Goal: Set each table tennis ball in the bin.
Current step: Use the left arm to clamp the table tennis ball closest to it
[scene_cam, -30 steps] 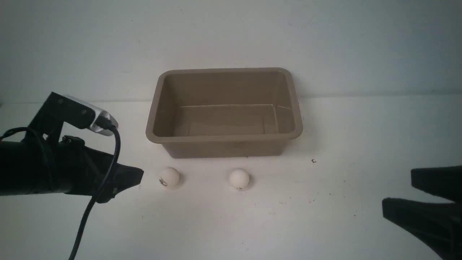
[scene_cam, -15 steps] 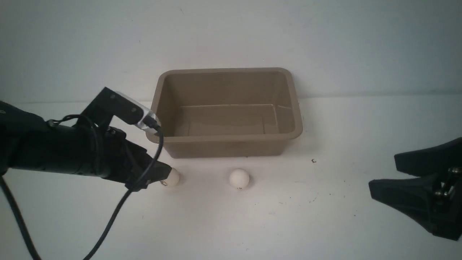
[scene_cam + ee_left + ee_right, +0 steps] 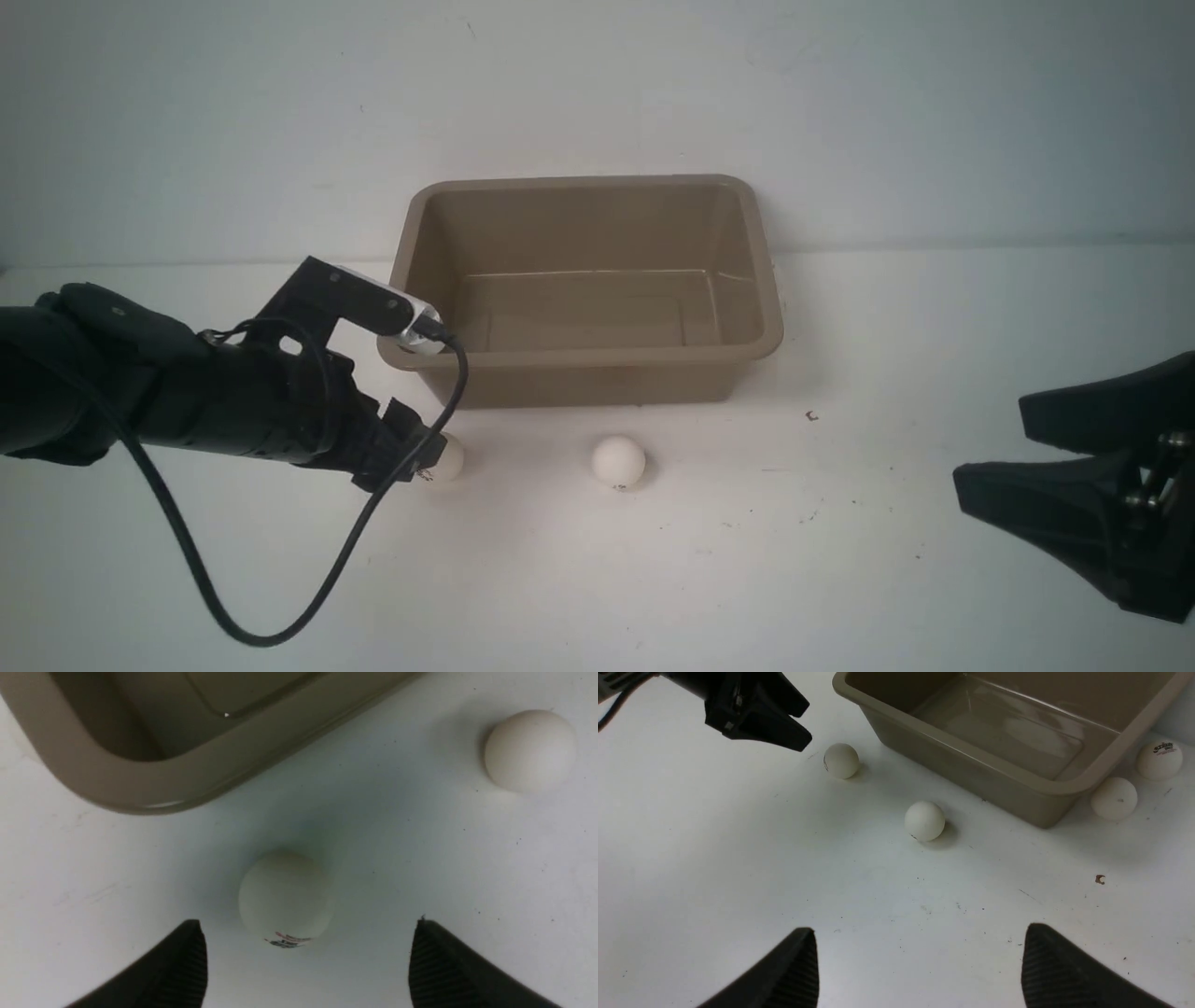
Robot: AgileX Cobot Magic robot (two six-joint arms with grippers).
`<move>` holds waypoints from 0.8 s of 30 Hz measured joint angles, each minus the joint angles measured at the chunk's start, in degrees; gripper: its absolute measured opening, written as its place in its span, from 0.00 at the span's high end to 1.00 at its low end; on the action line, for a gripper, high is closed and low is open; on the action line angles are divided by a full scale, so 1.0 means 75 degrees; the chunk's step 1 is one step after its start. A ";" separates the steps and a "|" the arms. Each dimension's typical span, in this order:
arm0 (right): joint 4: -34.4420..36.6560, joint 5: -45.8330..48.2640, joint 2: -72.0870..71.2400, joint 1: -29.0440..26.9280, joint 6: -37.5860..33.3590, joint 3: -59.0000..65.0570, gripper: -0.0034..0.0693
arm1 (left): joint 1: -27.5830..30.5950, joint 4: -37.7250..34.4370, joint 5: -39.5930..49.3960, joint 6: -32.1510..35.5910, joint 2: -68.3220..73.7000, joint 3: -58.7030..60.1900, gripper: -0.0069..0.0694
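Four balls, one bin and two grippers are in view. The left gripper (image 3: 420, 455) reaches in low, tips angled steeply down at the table (image 3: 597, 579), with its fingers (image 3: 187, 961) spread wide. The first ball (image 3: 285, 896), logo toward the gripper, lies on the table just ahead of the fingertips, centred on the gap and touching neither finger. The second ball (image 3: 530, 751) lies further out, past the spread and off to one side of it. The bin (image 3: 579, 357) stands beyond the fingertips, its near corner close to the first ball; it holds no ball. A cable (image 3: 308, 597) loops from the left wrist down to the table. The right gripper (image 3: 920, 931) is held high at the table's right side, its fingers (image 3: 794, 970) also wide apart with nothing between them. The second ball lies well ahead of them. The third ball (image 3: 1114, 798) and fourth ball (image 3: 1159, 759) lie further ahead still, just beside the bin's far end.
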 joint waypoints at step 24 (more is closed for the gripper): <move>0.0037 -0.0022 0.0000 0.0000 0.0000 0.0000 0.23 | -0.0022 -0.2320 -0.0201 0.1834 0.0844 -0.0068 0.23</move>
